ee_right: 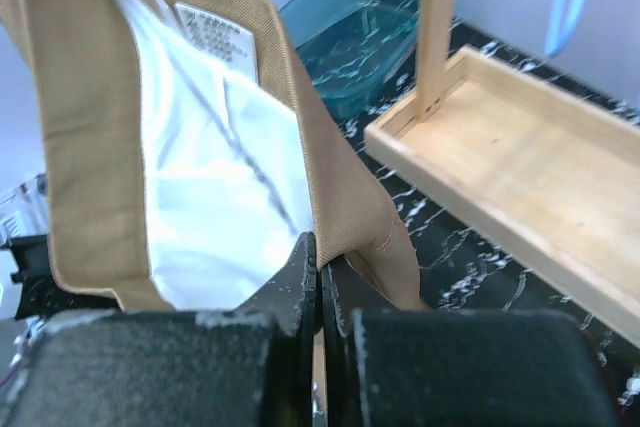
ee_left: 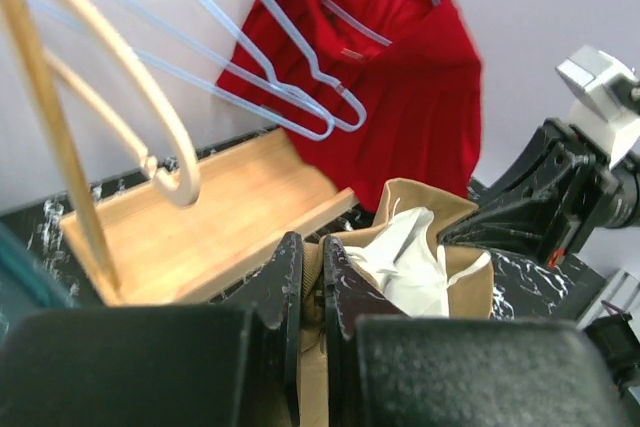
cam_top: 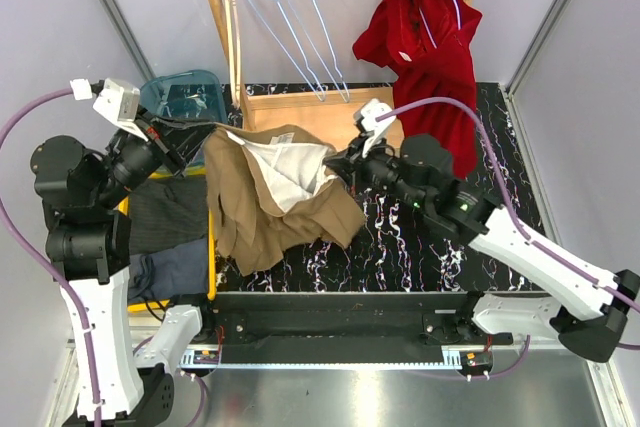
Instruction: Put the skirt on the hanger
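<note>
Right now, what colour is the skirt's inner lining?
White lining, set against the tan skirt; the right wrist view shows it best.

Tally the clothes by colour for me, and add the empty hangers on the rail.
Tan skirt: 1
Red garment: 1
Dark grey garment: 1
Blue-grey garment: 1
Empty blue hangers: 2
Empty beige hangers: 1
Total: 7

- bright, even white light from overhead; the pale walls look flat and washed out.
- only soft shadows, gathered under the skirt (cam_top: 280,197) on the worktop (cam_top: 420,247).
- a dull sheen on the metal sheet (cam_top: 400,397) at the near edge.
- in the wrist views, the left gripper (ee_left: 315,257) and right gripper (ee_right: 320,267) sit close and blurred.
- the red garment (ee_left: 400,97) looks soft-edged.
</note>
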{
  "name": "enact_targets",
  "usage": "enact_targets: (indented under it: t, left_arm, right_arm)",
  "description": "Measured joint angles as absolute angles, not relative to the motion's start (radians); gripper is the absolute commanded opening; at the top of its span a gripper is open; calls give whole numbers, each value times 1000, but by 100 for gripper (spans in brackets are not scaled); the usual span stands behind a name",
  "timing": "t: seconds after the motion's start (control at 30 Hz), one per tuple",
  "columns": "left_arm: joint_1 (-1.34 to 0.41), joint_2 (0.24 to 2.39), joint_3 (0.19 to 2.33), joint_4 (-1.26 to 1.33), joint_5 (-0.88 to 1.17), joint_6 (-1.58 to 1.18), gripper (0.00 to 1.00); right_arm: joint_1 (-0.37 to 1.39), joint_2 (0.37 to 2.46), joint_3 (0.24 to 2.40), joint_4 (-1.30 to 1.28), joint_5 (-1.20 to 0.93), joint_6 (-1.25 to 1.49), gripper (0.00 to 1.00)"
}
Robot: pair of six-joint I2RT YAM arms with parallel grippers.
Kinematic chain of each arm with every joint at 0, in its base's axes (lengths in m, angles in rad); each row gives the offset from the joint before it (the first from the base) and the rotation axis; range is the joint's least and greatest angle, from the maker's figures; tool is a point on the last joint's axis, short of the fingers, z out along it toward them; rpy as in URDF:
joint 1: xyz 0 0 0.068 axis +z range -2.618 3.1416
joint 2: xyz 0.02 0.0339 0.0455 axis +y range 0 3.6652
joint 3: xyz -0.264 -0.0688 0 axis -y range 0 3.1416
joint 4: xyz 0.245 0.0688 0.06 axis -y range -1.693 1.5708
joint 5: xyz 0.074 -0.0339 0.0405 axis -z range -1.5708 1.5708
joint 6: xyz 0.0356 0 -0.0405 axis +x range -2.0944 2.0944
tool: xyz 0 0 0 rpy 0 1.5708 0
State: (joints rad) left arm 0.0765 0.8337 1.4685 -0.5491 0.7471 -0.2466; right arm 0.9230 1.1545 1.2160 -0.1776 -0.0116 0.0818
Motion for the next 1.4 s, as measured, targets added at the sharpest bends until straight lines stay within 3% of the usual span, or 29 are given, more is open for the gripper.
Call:
enact_targets:
  t: [0.13,0.27,0.57,0.7,0.97,1.4]
  left_arm:
    - [76,832,1452,-443,815,-301,0]
    - [75,790,1295,-253,887,-390,0]
    - [35,812,901,-110,889,-480,0]
    - [-86,879,795,-109,805,-465,0]
    - [-350,1116,804,-275,555,-332,0]
    - [-436,1136,820,-482,377,-251,0]
  right_arm:
    - [923,1111,1246,-216,41,57,0]
    - [923,1061,1234,-257,96,49,0]
    - [905,998,973,-301,178,99,0]
    - [805,1042,868,-324,124,164,0]
    - [660,1132,833,-338,22,226,0]
    - [497,1251,838,-371,-141,330,2]
